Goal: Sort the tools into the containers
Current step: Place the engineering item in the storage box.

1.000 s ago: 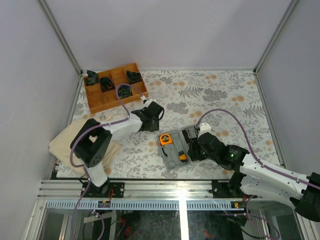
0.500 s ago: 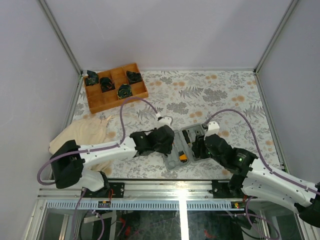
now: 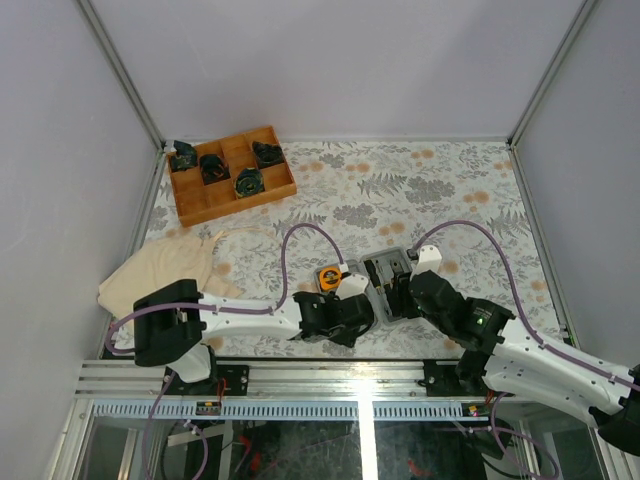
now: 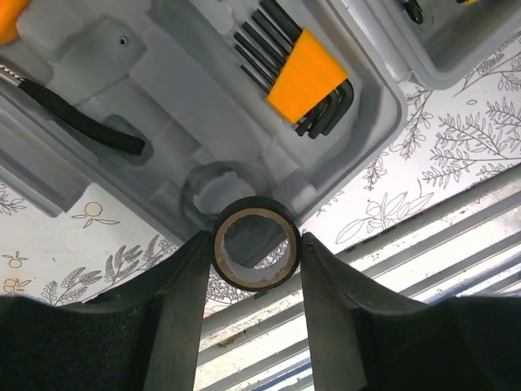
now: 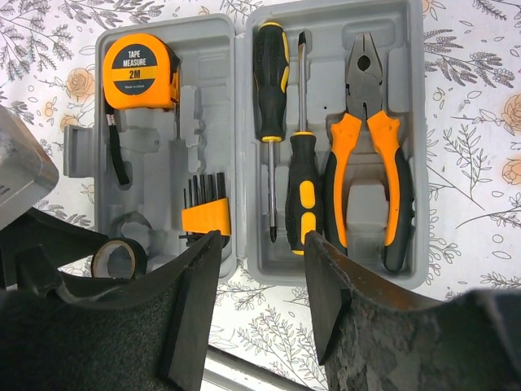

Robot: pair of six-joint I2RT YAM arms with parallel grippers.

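The tape measure (image 5: 140, 72), screwdrivers (image 5: 303, 195) and pliers (image 5: 366, 163) are seated in the case (image 5: 326, 28). Only the tape roll (image 4: 256, 254), clamped in the left gripper (image 4: 256, 244), is judged unplaced; the right gripper (image 5: 262, 238) is spread apart.

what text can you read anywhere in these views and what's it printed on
"TAPE MEASURE 2M": label on the orange tape measure in the grey case.
Smaller line under it: "Made in China".
On the black tape roll in the left tool: no print visible.
Nothing else reads.

Left hand (image 4: 256, 248) gripping ring (image 4: 256, 278), right hand (image 5: 260, 254) spread
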